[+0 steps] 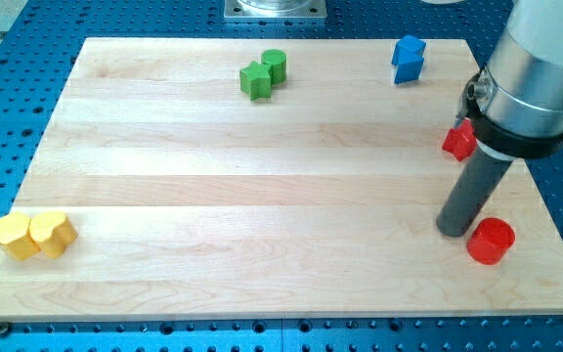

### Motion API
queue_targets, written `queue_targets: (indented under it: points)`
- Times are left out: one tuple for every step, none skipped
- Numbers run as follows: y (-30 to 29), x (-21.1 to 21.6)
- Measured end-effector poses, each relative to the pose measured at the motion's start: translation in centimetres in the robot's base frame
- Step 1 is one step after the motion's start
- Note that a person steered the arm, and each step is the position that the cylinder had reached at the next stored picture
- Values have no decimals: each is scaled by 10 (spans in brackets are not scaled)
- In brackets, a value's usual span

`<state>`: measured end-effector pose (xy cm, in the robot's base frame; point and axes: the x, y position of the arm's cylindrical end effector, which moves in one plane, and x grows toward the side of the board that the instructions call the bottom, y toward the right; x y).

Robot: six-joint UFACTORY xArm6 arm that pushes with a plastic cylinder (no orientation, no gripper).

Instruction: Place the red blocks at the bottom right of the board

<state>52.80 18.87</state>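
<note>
A red cylinder (pixel 491 241) stands near the board's bottom right. A second red block (pixel 457 142), partly hidden behind the arm, sits at the right edge about mid-height; its shape is unclear. My tip (pixel 452 231) rests on the board just left of the red cylinder, close to it or touching it, and well below the second red block.
A green star-like block (pixel 256 81) and a green cylinder (pixel 275 66) sit together at the top centre. Blue blocks (pixel 409 59) are at the top right. Two yellow blocks (pixel 15 236) (pixel 53 233) sit together at the lower left. The wooden board (pixel 262 196) ends close to the red cylinder.
</note>
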Motion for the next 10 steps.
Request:
queue_targets:
  points:
    - [31,-3]
    - [47,-4]
    - [2,-45]
    - [-9,-94]
    - [13,-154]
    - [47,-146]
    - [26,-73]
    - [16,-19]
    - [-21,-70]
    - [-47,-89]
